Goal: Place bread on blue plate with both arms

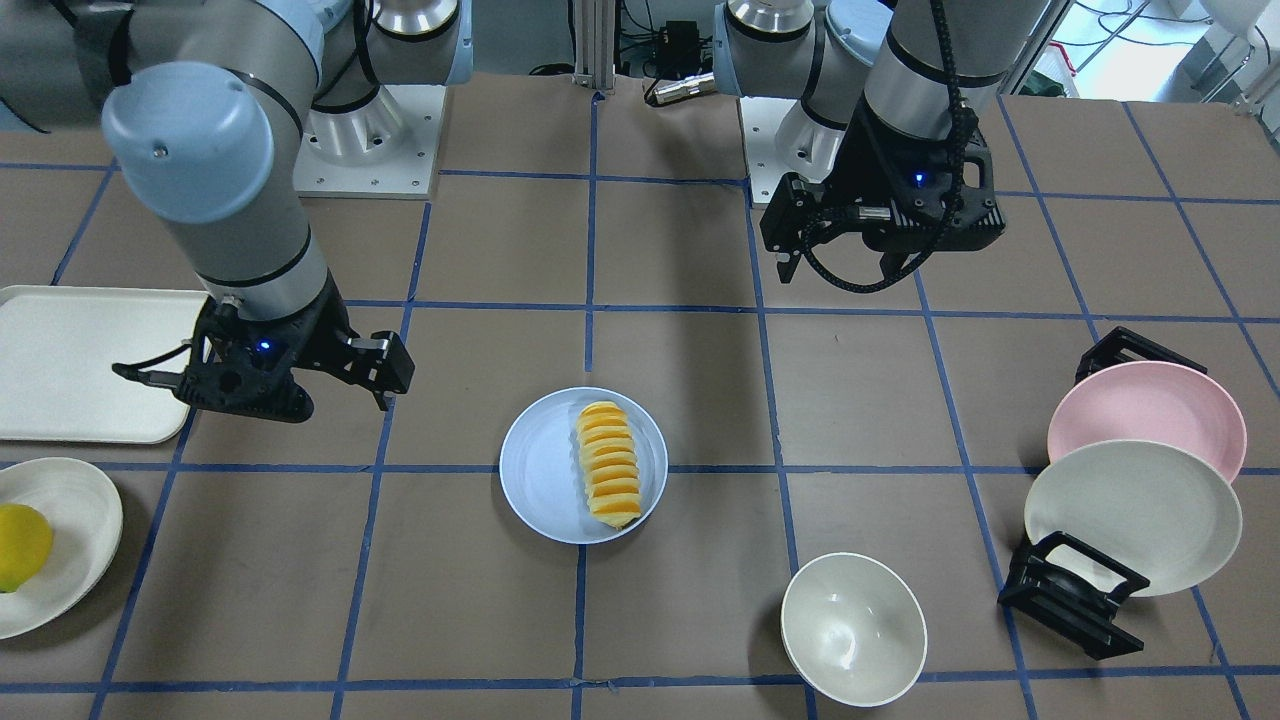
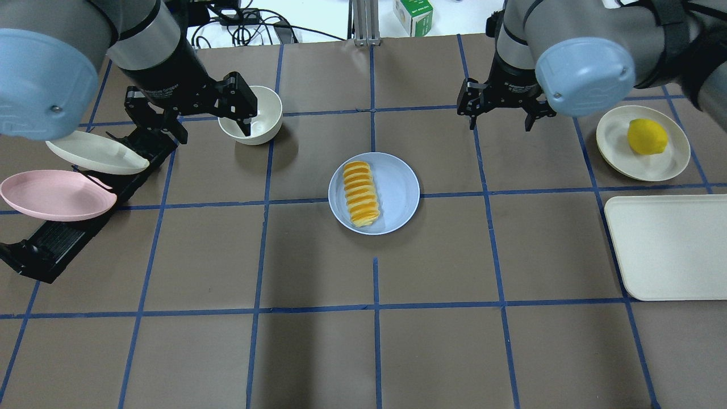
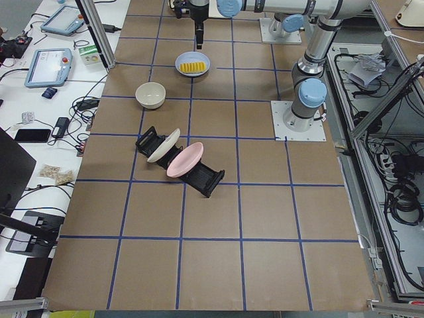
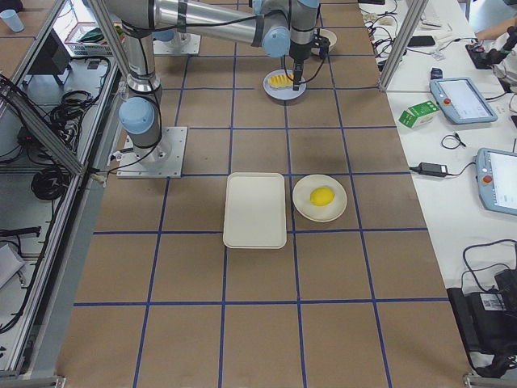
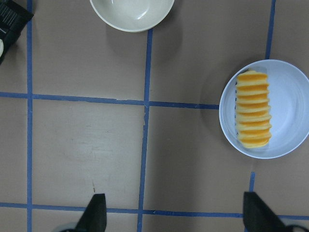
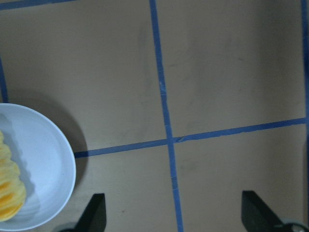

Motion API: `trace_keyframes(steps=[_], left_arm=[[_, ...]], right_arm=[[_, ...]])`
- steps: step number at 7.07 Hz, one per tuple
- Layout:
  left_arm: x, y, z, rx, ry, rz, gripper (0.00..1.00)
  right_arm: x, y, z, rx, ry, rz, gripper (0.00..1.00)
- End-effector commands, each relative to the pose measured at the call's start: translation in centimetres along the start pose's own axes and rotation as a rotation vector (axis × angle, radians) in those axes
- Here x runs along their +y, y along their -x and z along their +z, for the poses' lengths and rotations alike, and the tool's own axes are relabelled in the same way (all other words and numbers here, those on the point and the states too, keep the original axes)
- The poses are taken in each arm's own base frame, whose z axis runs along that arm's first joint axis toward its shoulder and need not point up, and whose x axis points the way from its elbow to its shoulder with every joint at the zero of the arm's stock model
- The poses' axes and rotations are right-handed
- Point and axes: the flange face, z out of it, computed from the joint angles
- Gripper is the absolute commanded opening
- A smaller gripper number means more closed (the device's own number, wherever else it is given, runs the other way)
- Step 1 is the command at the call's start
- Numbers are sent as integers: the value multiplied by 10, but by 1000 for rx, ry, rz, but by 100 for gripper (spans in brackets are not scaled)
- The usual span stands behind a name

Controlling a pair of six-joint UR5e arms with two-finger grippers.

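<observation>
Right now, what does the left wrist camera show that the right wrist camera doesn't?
Only the left wrist view: the whole bread, a cream bowl and a corner of the black rack. Only the right wrist view: just another stretch of table. Both: the blue plate with bread on it, and black fingertips set wide apart at the bottom edge.

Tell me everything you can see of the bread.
The bread is a long yellow loaf with orange-topped ribbed segments, like slices, and it looks smooth and whole. It lies flat on the blue plate, in the half toward the robot's left, spanning most of the plate's width. Only the plate touches it.
</observation>
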Motion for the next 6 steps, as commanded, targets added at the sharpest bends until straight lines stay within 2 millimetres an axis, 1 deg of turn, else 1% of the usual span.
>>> trace_keyframes(steps=[1, 2, 3, 4, 5, 6], left_arm=[[0, 0, 1, 0, 3, -1, 100], [0, 0, 1, 0, 3, -1, 100], [1, 0, 2, -1, 4, -1, 100], [1, 1, 2, -1, 6, -2, 100], [0, 1, 2, -1, 4, -2, 100], [0, 2, 2, -1, 4, -4, 100]], right_arm=[[22, -10, -37, -18, -7, -18, 100], [35, -18, -56, -26, -13, -37, 100], [56, -25, -79, -38, 4, -41, 100], [75, -24, -104, -103, -26, -42, 100], [92, -22, -120, -140, -36, -45, 100], [102, -22, -119, -136, 13, -50, 100]])
